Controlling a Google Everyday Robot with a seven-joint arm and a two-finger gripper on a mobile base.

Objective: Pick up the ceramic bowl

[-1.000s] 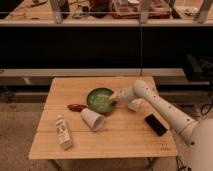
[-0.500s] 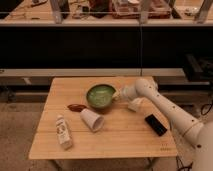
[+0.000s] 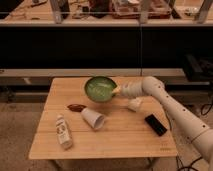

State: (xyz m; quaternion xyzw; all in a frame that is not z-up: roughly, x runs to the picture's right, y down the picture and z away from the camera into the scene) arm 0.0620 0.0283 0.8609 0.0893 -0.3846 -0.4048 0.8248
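**Bowl looks like it's off the table, lift mostly done**

Dim workshop-type room behind you, with a long dark counter or shelf unit running across the back and cluttered benches above it; too murky to name what's on them. Front and centre is the wooden table (image 3: 107, 142), light planks, sitting on a speckled floor.

Your robot's white arm (image 3: 172, 107) comes in from the right side and reaches across to the back half of the table. The gripper (image 3: 119, 90) is at the right edge of the ceramic bowl (image 3: 100, 88), clamped on its rim as far as I can judge. The bowl is tilted toward the camera so you see its speckled green inside, and it looks raised off the wood rather than resting flat. So I'd call the grasp done and the pick-up well underway; what's left is getting it clear and holding it steady.

Smaller stuff: white paper cup (image 3: 93, 118) lying on its side mid-table, white bottle (image 3: 63, 131) lying front left, dark flat device (image 3: 156, 124) to the right, small brown thing (image 3: 76, 107) just beside the cup.
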